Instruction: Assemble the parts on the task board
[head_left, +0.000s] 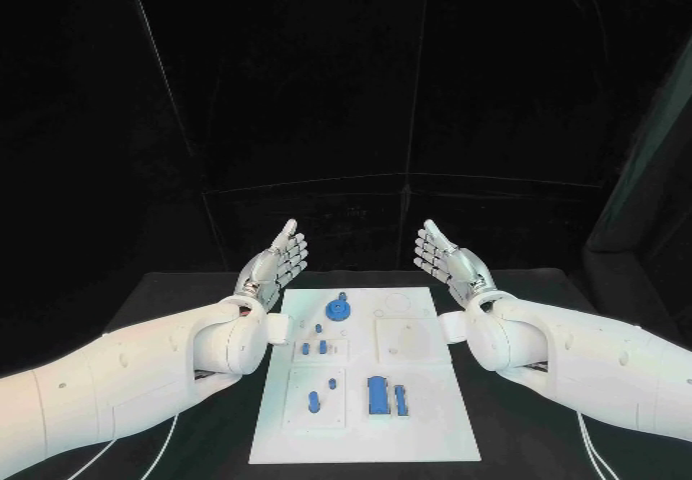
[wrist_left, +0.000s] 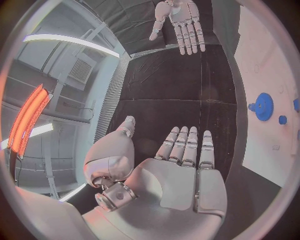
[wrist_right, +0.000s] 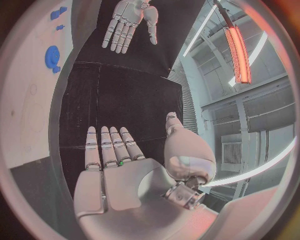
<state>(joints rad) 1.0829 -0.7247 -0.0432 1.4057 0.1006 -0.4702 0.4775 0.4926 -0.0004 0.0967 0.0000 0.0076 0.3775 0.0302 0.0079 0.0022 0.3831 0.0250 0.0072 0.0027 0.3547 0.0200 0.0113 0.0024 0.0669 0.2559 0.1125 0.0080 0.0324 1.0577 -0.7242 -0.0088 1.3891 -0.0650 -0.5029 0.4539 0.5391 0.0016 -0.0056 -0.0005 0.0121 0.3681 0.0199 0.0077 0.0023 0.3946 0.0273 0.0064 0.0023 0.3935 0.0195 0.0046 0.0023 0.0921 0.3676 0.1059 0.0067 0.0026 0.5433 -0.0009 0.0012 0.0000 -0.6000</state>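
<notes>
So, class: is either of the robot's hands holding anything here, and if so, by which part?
Nothing is held. The left hand and the right hand are open, raised either side of the task board.

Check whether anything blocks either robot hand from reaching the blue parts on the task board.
Nothing visible does. The left robot hand and right robot hand are raised, open, on either side of the task board; the blue parts lie uncovered between them.

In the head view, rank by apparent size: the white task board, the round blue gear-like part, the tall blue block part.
1. White task board
2. Tall blue block part
3. Round blue gear-like part, farther from the camera, so this ranking is unsure.
</notes>
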